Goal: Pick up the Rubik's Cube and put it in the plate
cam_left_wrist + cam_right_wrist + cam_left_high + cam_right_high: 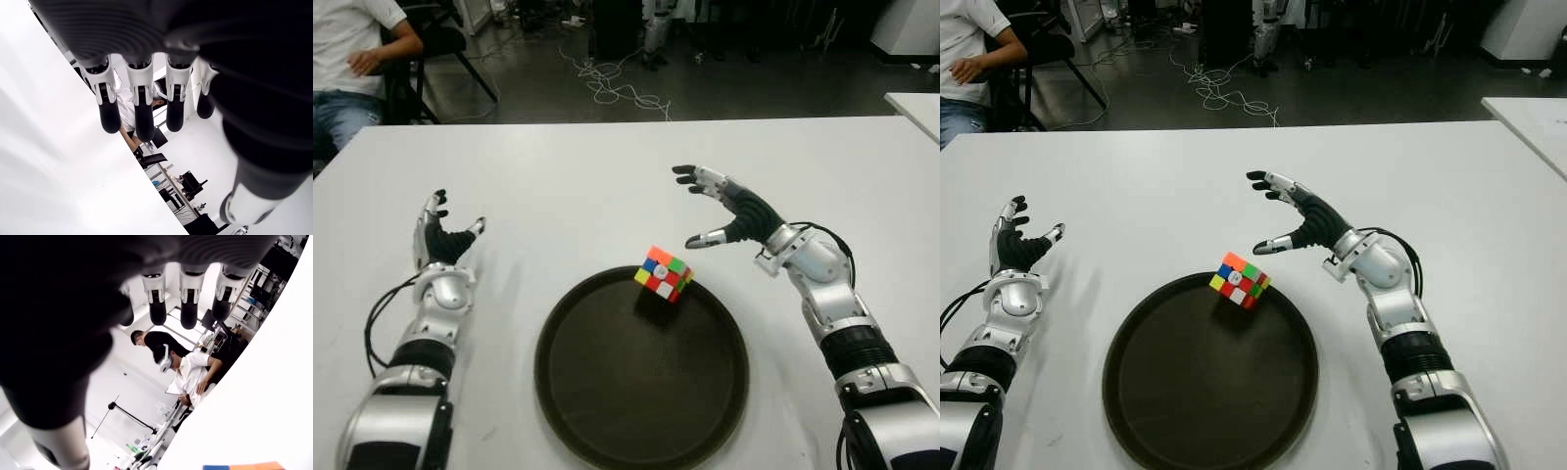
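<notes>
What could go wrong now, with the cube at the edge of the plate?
1. The Rubik's Cube sits tilted at the far rim of the plate, not flat on its floor; it might tip back out onto the table.
2. The right hand is open, close beyond the cube; a careless move could knock it off the rim.
3. The left hand is open and far to the left, so it likely cannot help.

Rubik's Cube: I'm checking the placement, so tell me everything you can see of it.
The Rubik's Cube is a glossy plastic 3x3 with orange, green, blue, red, yellow and white stickers, scrambled. It sits tilted at the far rim of the dark round plate, leaning on it. Nothing grips it; the open right hand hovers just beyond.
</notes>
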Controlling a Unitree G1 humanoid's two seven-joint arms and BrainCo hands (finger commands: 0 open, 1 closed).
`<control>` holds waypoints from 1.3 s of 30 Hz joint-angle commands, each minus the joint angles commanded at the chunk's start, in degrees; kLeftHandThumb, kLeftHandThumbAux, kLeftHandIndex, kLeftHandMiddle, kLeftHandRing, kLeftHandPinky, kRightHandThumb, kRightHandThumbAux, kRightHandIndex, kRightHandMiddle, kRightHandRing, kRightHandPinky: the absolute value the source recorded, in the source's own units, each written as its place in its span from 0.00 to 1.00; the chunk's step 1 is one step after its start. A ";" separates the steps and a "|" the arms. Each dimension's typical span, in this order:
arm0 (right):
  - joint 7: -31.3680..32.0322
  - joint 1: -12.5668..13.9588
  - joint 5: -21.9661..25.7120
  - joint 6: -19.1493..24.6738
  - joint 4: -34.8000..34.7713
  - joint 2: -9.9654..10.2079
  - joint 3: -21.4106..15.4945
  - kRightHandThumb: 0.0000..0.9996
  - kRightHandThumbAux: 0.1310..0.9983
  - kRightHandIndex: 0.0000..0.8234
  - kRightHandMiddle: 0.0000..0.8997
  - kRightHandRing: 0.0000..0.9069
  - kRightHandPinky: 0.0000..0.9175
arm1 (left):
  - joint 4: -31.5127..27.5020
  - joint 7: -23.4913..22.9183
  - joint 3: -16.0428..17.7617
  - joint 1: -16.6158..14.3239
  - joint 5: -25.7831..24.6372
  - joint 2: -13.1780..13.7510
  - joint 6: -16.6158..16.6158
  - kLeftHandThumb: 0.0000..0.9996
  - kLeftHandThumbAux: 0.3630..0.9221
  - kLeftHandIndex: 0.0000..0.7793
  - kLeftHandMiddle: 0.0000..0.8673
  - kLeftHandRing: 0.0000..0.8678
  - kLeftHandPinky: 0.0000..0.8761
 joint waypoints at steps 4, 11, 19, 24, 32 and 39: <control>0.25 0.19 -0.22 -1.30 0.96 0.00 0.41 0.00 0.83 0.14 0.14 0.12 0.18 | -0.13 -0.21 0.19 0.21 -0.31 -0.12 -0.90 0.29 0.69 0.14 0.19 0.19 0.22; 0.41 0.03 -0.66 -2.09 2.39 0.10 1.14 0.00 0.77 0.15 0.13 0.14 0.18 | -0.31 -0.44 0.37 0.26 -0.55 -0.16 -0.92 0.30 0.70 0.14 0.19 0.20 0.23; 0.69 -0.44 -0.72 -3.58 4.12 0.48 1.48 0.00 0.75 0.16 0.14 0.14 0.17 | -0.34 -0.18 0.34 0.02 -0.44 -0.09 0.08 0.30 0.68 0.14 0.19 0.20 0.24; 0.79 -0.01 -0.44 -4.33 4.50 0.94 1.69 0.00 0.76 0.15 0.13 0.12 0.14 | -0.75 -0.01 0.28 0.28 -0.35 -0.20 0.13 0.30 0.69 0.14 0.19 0.20 0.24; 0.75 -0.37 -0.54 -4.46 5.62 1.37 1.74 0.00 0.74 0.15 0.12 0.12 0.15 | -0.49 0.10 0.05 0.10 -0.06 -0.07 0.18 0.31 0.70 0.14 0.20 0.20 0.22; 0.61 -0.61 -0.87 -4.45 6.22 1.45 1.87 0.00 0.74 0.13 0.10 0.12 0.14 | -0.31 0.22 0.11 0.04 -0.03 -0.05 -0.32 0.31 0.70 0.15 0.21 0.22 0.25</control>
